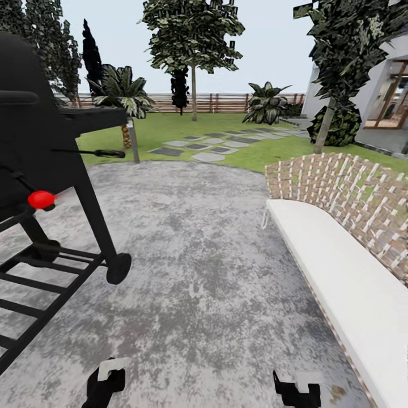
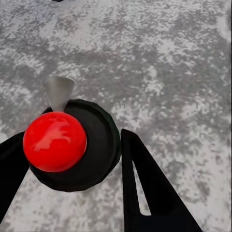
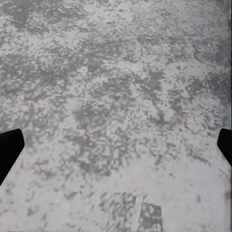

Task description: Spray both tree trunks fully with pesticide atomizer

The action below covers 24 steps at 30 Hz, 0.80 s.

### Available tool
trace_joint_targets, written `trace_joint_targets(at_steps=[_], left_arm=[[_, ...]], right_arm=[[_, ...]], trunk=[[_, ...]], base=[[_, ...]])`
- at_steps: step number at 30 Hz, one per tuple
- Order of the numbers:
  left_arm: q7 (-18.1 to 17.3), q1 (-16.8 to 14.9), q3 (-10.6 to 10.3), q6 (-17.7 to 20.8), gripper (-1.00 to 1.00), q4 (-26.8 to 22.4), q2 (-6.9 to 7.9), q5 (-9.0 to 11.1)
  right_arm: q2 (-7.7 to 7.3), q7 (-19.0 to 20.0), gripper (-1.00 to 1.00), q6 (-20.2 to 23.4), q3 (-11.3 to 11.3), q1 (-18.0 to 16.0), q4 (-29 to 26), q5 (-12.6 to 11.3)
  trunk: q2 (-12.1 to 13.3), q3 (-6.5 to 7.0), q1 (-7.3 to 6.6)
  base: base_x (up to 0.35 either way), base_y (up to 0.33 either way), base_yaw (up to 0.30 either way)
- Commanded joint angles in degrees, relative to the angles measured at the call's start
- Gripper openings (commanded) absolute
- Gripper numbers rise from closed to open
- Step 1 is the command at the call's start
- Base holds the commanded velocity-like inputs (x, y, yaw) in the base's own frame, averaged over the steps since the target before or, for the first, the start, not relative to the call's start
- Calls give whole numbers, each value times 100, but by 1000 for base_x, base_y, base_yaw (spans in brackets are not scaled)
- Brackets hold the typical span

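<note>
The pesticide atomizer point(image 2: 92, 145), a dark round bottle with a red top point(image 2: 54, 141) and a grey nozzle, sits between the black fingers of my left gripper point(image 2: 72, 164), which touch it on both sides. Grey floor point(image 2: 164, 63) lies well below it. My left gripper point(image 1: 105, 385) and right gripper point(image 1: 297, 391) show at the bottom edge of the head view, over the paved floor point(image 1: 192, 249). The right gripper point(image 3: 116, 145) is open, holding nothing. One tree point(image 1: 192, 34) stands far off on the lawn, its trunk point(image 1: 194, 96) thin with distance. A second tree point(image 1: 345, 39) rises at right, trunk point(image 1: 323, 133) leaning.
A black wheeled grill point(image 1: 62, 170) with a red knob point(image 1: 41, 199) stands close on the left. A wicker bench with a white cushion point(image 1: 340, 266) runs along the right. Stepping stones point(image 1: 207, 148) cross the lawn toward a slatted fence point(image 1: 226, 103). A white house point(image 1: 385, 96) is at far right.
</note>
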Motion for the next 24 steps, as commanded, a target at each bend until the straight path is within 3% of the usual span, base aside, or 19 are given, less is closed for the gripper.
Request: trace_joint_targets(at_steps=[1, 8, 24], left_arm=[[-1, 0, 0, -1, -100, -1, -1, 0], [-1, 0, 1, -5, -100, 2, 1, 0], [-1, 0, 2, -2, -100, 8, 2, -1]], right_arm=[[0, 0, 100, -1, 0, 0, 0, -1], [0, 8, 100, -3, 7, 0, 0, 1], [0, 18, 100, 0, 9, 0, 6, 1]], trunk=[[0, 3, 0], [0, 17, 0], [0, 18, 0]], base=[[338, 0, -260], [338, 0, -215], [338, 0, -10]])
